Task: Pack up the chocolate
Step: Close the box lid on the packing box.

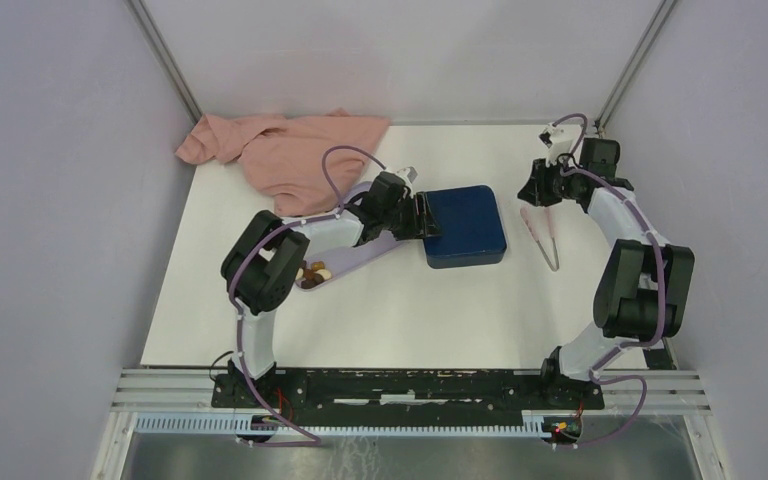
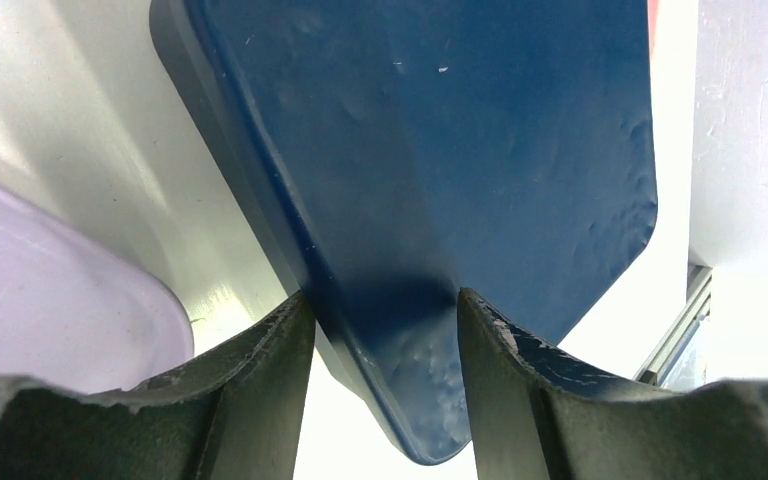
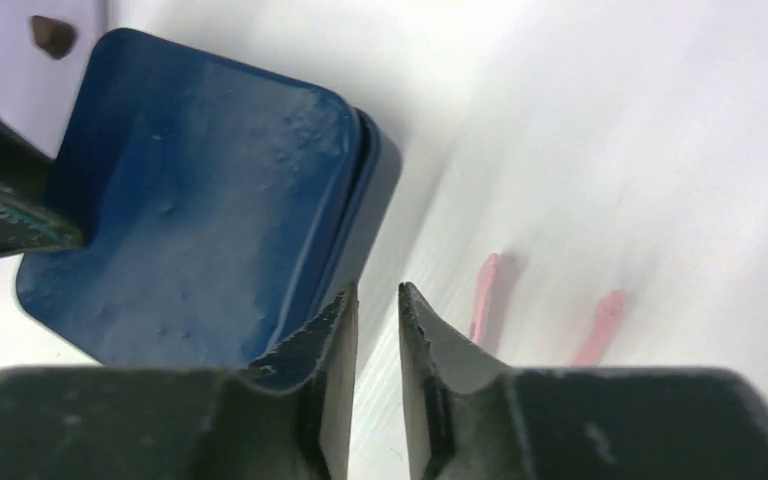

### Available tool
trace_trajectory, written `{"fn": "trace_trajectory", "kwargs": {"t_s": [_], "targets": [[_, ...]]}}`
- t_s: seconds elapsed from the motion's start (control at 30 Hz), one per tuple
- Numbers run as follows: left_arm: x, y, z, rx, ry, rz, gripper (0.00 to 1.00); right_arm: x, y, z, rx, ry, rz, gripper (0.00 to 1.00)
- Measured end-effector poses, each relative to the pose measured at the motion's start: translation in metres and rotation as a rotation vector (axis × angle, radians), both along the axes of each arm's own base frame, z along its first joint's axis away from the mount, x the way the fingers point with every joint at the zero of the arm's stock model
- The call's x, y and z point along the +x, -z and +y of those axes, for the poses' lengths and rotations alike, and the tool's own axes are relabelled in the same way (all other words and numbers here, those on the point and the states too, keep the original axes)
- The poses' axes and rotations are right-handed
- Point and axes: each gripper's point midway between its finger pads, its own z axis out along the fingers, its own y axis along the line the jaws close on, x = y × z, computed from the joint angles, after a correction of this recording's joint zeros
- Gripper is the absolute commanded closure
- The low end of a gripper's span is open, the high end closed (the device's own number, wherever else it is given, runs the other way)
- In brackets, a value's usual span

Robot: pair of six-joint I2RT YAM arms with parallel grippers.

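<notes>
No writing shows. One blue box [image 1: 465,226], its corner clamped by the left tool [image 2: 385,330]; right tool [image 3: 378,320] narrowly parted, empty; several chocolates [image 1: 314,271].

This is a robot test cell in a lab, not a home or shop. Plain grey panels [image 1: 50,200] wall in a white counter [image 1: 410,310] on three sides, with bare metal posts [image 1: 165,55] in the back corners. Two black-and-white arms [image 1: 260,270] are bolted to an aluminium rail [image 1: 410,385] at the near edge, with loose lilac cables [image 1: 345,160] looping along them.
</notes>
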Motion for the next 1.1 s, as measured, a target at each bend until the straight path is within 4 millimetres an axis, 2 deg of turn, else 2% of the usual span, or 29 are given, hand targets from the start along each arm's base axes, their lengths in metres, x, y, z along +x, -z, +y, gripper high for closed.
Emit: {"fn": "trace_trajectory", "kwargs": {"t_s": [0.1,0.17,0.23,0.33,0.4,0.67,0.87,1.0,1.1], "targets": [[0.0,0.0,0.0,0.005,0.002,0.005,0.4,0.004,0.003,-0.007,-0.073,0.008,-0.022,0.9],[-0.001,0.0,-0.001,0.007,0.004,0.007,0.4,0.004,0.017,-0.007,-0.09,0.001,0.011,0.92],[-0.001,-0.001,-0.003,0.009,0.006,0.008,0.4,0.0,0.041,-0.004,-0.1,-0.014,0.077,0.92],[0.0,0.0,-0.004,0.012,0.007,0.011,0.4,-0.011,0.07,0.01,-0.106,-0.057,0.174,0.93],[0.0,0.001,-0.004,0.014,0.008,0.013,0.4,-0.02,0.08,0.025,-0.106,-0.097,0.216,0.93],[0.0,0.001,-0.001,0.067,0.0,0.021,0.39,-0.023,0.082,0.039,-0.14,-0.141,0.218,0.93],[0.003,0.001,0.005,0.118,-0.023,0.025,0.33,-0.024,0.082,0.048,-0.182,-0.161,0.208,0.91],[0.005,0.001,0.008,0.147,-0.028,0.013,0.32,-0.025,0.081,0.049,-0.211,-0.164,0.205,0.86],[0.006,0.0,0.009,0.167,-0.022,-0.001,0.3,-0.026,0.075,0.043,-0.235,-0.152,0.198,0.8]]}}
